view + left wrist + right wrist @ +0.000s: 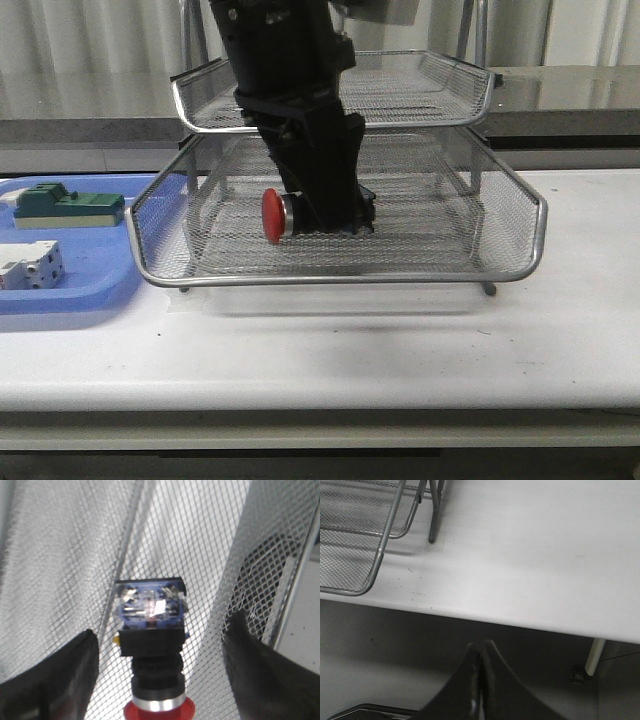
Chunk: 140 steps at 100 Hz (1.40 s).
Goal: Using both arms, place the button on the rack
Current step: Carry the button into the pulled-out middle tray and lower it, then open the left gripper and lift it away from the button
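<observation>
The button [275, 215] lies on its side on the mesh of the silver wire rack [340, 278], in the lower of the two tiers that show, with its red head toward the left. My left gripper [335, 212] reaches down into that tier right over the button. In the left wrist view the button [152, 630] lies between the two black fingers [65, 675], which stand wide apart and clear of it, so my left gripper [162, 625] is open. My right gripper [480, 647] is shut and empty, above and in front of the table's front edge.
A flat blue tray [60, 290] at the left holds a green block [70, 205] and a white block [30, 265]. The rack's upper tier [420, 115] is behind the left arm. The rack's corner and leg [434, 525] show in the right wrist view.
</observation>
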{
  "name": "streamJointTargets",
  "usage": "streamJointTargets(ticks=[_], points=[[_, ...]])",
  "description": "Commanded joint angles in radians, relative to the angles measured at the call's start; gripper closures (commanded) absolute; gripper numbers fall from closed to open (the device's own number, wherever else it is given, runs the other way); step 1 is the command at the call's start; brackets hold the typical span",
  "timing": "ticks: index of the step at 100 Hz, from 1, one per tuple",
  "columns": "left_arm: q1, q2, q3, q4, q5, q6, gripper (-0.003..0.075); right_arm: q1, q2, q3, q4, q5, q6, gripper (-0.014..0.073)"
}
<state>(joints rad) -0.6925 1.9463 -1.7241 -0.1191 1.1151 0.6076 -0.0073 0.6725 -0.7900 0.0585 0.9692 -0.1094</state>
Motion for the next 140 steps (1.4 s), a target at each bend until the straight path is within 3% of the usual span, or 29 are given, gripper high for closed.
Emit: streamJointTargets(ticks=[1, 30, 53, 73, 96, 118, 140], points=[[-0.004, -0.096, -0.048, -0.014, -0.002, -0.049, 0.0216, -0.008, -0.003, -0.034, -0.001, -0.049, 0.002, 0.0664], [0.065, -0.259, -0.048, -0.003, 0.117, -0.123, 0.0232, -0.008, -0.003, -0.034, -0.001, -0.049, 0.002, 0.0664], [0.234, -0.415, -0.022, -0.001, 0.166, -0.184, 0.0248, -0.008, -0.003, -0.034, -0.001, -0.049, 0.002, 0.0664], [0.382, -0.592, 0.116, -0.001, 0.139, -0.203, 0.0248, -0.008, -0.003, -0.034, -0.001, -0.049, 0.002, 0.0664], [0.494, -0.883, 0.42, -0.001, -0.07, -0.255, 0.0248, -0.008, -0.003, -0.034, -0.001, -0.049, 0.002, 0.0664], [0.503, -1.196, 0.763, -0.047, -0.412, -0.28, 0.0248, -0.008, -0.003, -0.034, -0.001, -0.049, 0.002, 0.0664], [0.503, -1.475, 1.096, -0.06, -0.669, -0.28, 0.0248, -0.008, -0.003, -0.034, -0.001, -0.049, 0.002, 0.0664]])
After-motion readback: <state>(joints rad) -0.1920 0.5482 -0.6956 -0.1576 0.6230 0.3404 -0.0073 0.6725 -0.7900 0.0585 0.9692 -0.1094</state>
